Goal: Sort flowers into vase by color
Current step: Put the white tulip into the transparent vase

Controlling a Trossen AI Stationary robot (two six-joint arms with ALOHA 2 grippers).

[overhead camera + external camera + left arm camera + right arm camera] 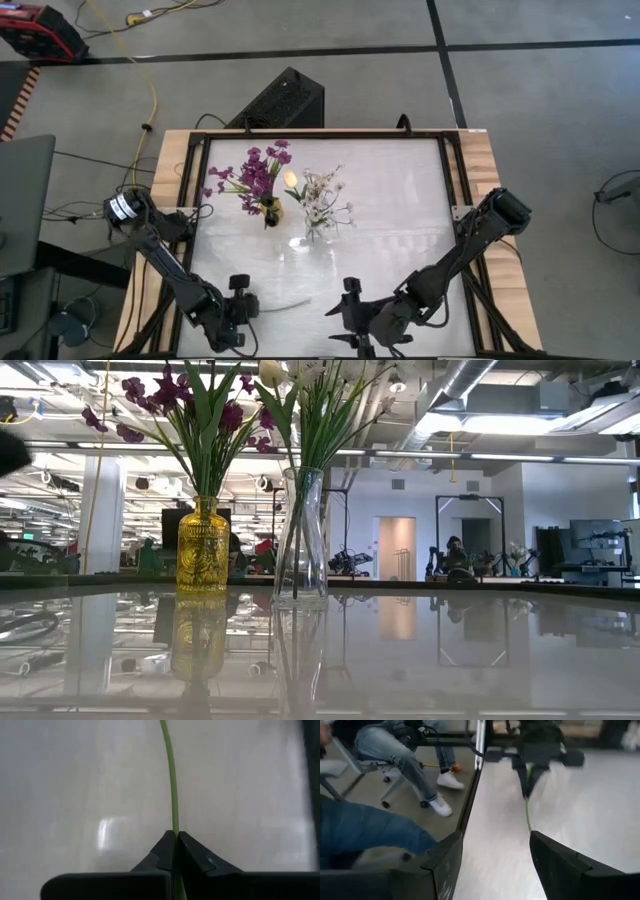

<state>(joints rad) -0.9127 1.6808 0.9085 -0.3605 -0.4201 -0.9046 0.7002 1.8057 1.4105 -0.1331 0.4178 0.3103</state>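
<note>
On my left I see the left gripper (243,309) low at the near edge of the surface (400,200), clenched on a thin green stem (171,785). In the left wrist view the two fingers (162,852) meet with the stem pressed between them, and the stem runs forward away from them over the pale surface. In the high view this stem lies flat, pointing toward the right gripper.

Farther back, left of centre, stands a yellow vase (203,550) with the purple flowers (252,172) in it. Just beside it on the right is a clear glass vase (301,540) that holds the white sprigs (325,195) and one pale orange bud (291,179). The two vases are near each other but not touching.

On the right, the right gripper (350,312) is higher up at the near edge, with its fingers released and wide apart, grasping nothing. It faces the left gripper. In the right wrist view I see a seated person's legs (410,757) beyond the edge of the surface.
</note>
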